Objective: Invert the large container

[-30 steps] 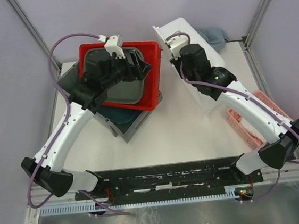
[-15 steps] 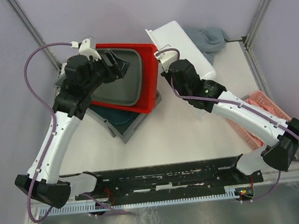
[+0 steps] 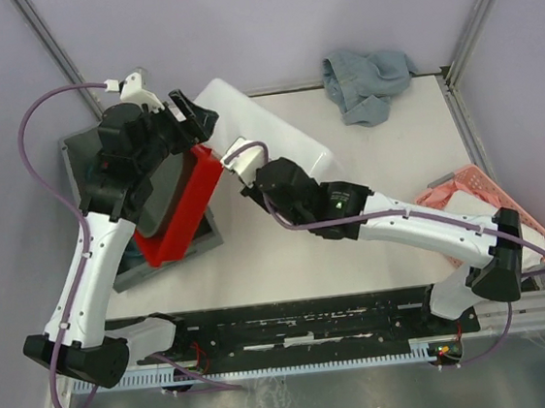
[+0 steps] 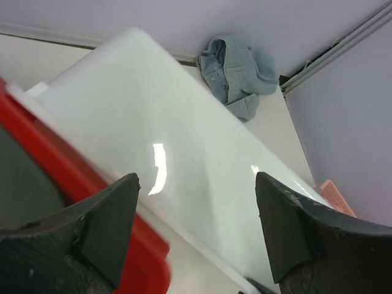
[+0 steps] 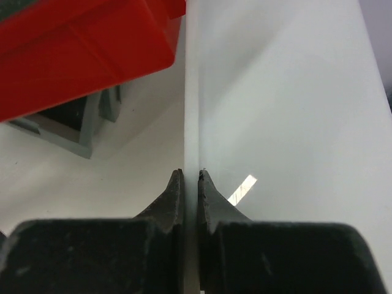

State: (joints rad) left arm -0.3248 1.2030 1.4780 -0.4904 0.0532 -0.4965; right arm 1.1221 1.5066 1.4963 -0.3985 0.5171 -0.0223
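Nearly there, I judge: the large white container [image 3: 269, 126] shows a smooth side wall upward, lying across the far middle of the table [image 3: 288, 261], its left rim just beside the red bin [image 3: 180, 209]. What seems left is to tip it the rest of the way over and let go. My right gripper [image 3: 236, 157] is clenched on the container's near-left edge, the thin white lip pinched between both fingers [image 5: 168, 202]. My left gripper [image 3: 197, 114] hangs above the container's far-left corner, jaws spread wide and grasping nothing, the side wall showing between them.
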